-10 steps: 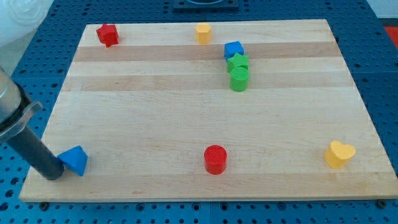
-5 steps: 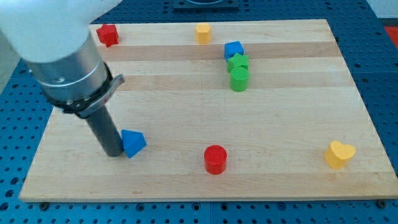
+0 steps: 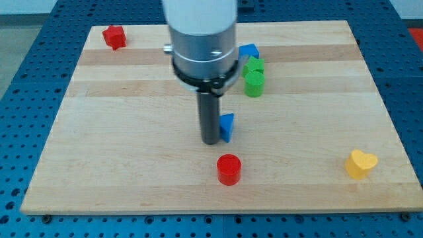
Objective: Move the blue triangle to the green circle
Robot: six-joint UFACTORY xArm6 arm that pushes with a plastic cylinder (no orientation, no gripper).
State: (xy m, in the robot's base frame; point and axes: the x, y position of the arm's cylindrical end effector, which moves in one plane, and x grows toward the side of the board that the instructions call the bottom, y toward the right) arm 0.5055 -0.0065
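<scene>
The blue triangle (image 3: 227, 126) lies near the middle of the wooden board (image 3: 119, 132), partly hidden by my rod. My tip (image 3: 211, 141) touches its left side. The green circle (image 3: 254, 84) stands up and to the right of the triangle, with a gap of bare board between them. A green star (image 3: 254, 66) sits just above the circle, touching it.
A blue cube (image 3: 248, 51) is above the green star. A red cylinder (image 3: 229, 169) stands just below the tip. A red block (image 3: 114, 36) is at top left, a yellow heart (image 3: 361, 163) at bottom right. The arm hides the top middle.
My tip has swept up and to the right from the board's lower left, pushing the blue triangle with it to the middle. The arm now hides the yellow block at the top.
</scene>
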